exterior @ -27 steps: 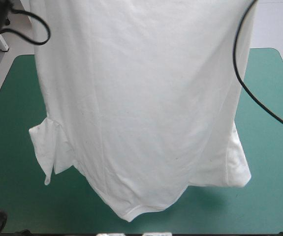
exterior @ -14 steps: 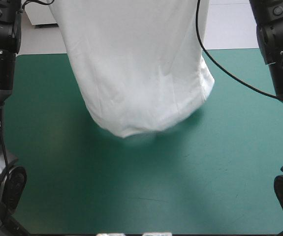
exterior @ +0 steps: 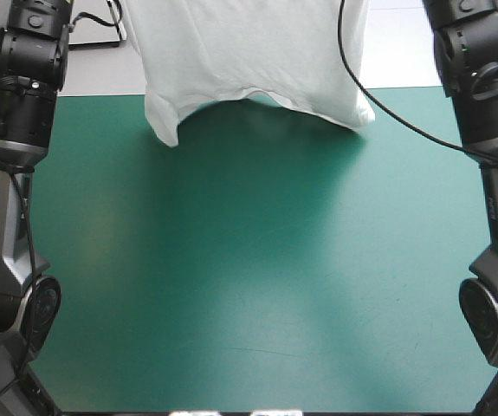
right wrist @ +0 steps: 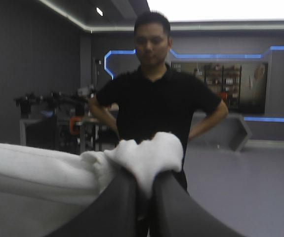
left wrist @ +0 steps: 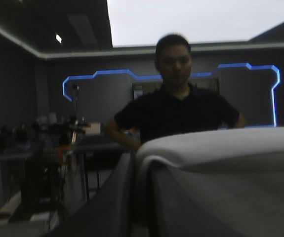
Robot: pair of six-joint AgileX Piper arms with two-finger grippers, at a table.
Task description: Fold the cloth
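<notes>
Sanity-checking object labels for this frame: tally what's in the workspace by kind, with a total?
White short-sleeved T-shirt, held lifted: 1
Black fin-fingered grippers (left gripper, right gripper), each shut on the T-shirt: 2
Teal-green table cover: 1
Total: 4

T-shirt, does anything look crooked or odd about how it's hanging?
Slightly. The T-shirt hangs from both grippers above the far part of the table with its lower edge arched in the middle and both corners drooping, the left one lower. At the right gripper the cloth is bunched into a wad. No damage shows.
</notes>
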